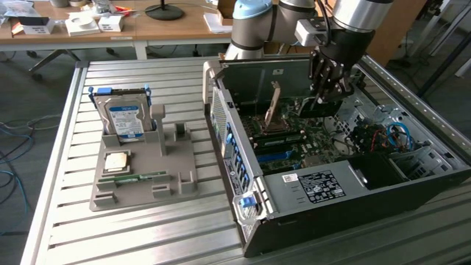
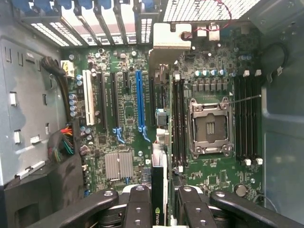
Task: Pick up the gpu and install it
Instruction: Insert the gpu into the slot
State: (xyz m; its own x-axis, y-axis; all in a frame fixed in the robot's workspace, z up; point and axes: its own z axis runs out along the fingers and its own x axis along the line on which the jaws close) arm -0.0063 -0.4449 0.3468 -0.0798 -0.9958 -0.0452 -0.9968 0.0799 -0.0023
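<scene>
Slatted metal surface (image 1: 147, 232) carries the whole job, with its near edge closest to me. Computer case (image 1: 353, 204) lies on its side on it, panel off, motherboard (image 2: 123, 123) exposed. Grey holder tray (image 1: 140, 171), on the exterior view's left, holds the hard drive (image 1: 125, 118) upright.

Tool (image 1: 324, 98) hangs inside the case, pinching the gpu (image 2: 159, 180) edge-down between its fingers (image 2: 137, 204). Card appears clear of the board. It runs lengthwise just beside the blue slot (image 2: 139, 102), on the side towards the processor socket (image 2: 209, 126).

Judgement: pick-up is complete, and alignment for seating is in hand. That calls for the card edge parallel to and squarely above one slot, the bracket end facing the rear openings, and a straight, even press.
</scene>
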